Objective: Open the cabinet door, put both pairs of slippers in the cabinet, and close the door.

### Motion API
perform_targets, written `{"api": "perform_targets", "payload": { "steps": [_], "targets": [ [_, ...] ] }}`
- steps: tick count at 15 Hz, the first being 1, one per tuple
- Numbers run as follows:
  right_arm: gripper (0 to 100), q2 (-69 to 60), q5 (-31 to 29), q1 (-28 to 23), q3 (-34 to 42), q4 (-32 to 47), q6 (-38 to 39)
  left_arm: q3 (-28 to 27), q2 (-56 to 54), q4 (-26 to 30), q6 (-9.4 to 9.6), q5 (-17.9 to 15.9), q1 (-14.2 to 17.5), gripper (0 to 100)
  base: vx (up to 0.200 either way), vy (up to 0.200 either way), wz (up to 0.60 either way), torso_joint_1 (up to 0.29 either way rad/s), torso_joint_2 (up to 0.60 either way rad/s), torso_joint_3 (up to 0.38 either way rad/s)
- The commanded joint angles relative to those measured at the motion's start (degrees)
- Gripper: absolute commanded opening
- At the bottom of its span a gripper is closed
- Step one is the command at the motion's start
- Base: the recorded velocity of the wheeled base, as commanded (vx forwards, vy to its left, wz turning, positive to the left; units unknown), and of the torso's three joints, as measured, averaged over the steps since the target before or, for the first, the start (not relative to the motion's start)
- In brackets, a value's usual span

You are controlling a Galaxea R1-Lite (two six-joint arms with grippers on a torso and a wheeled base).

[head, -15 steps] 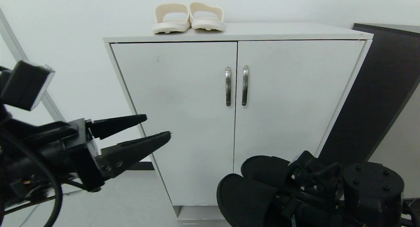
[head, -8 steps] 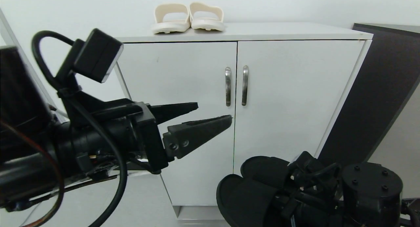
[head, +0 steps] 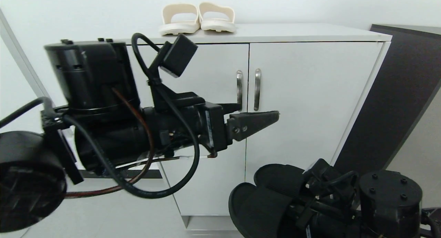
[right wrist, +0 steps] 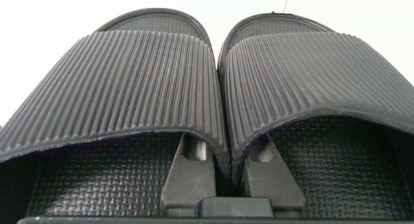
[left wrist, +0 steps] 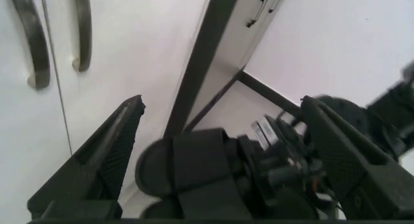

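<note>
Left gripper (head: 258, 110) swung in from the left over the last second. Jaws are spread, tips now at the lower ends of the handles (head: 257, 89). Looks like lining up a door pull.

Cabinet (head: 310, 93) doors are both shut.

White slippers (head: 198, 19) sit on top, a bit left of centre.

Right gripper (right wrist: 228, 160) is clamped on the black slippers (head: 272, 193), low and near the right door. They may foul its swing.

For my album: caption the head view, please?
Open left end effector by cabinet handles; right end effector grips black slippers.
</note>
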Motion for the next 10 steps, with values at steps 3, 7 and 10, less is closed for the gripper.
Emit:
{"api": "perform_targets", "payload": {
  "steps": [3, 7, 10],
  "targets": [
    [0, 0.3, 0.1, -0.4, 0.0, 0.1, 0.0, -8.7, 9.6, 0.1, -0.10, -4.2, 1.5, 100, 0.000, 0.000, 0.00, 0.000, 0.00, 0.000],
    [0, 0.7, 0.1, -0.4, -0.1, 0.1, 0.0, -13.0, 11.6, 0.6, -3.70, -8.5, 3.4, 100, 0.000, 0.000, 0.00, 0.000, 0.00, 0.000],
    [0, 1.1, 0.1, -0.4, -0.1, 0.0, 0.0, -14.2, 11.6, 1.6, -3.44, -3.3, 3.0, 100, 0.000, 0.000, 0.00, 0.000, 0.00, 0.000]
  ]
}}
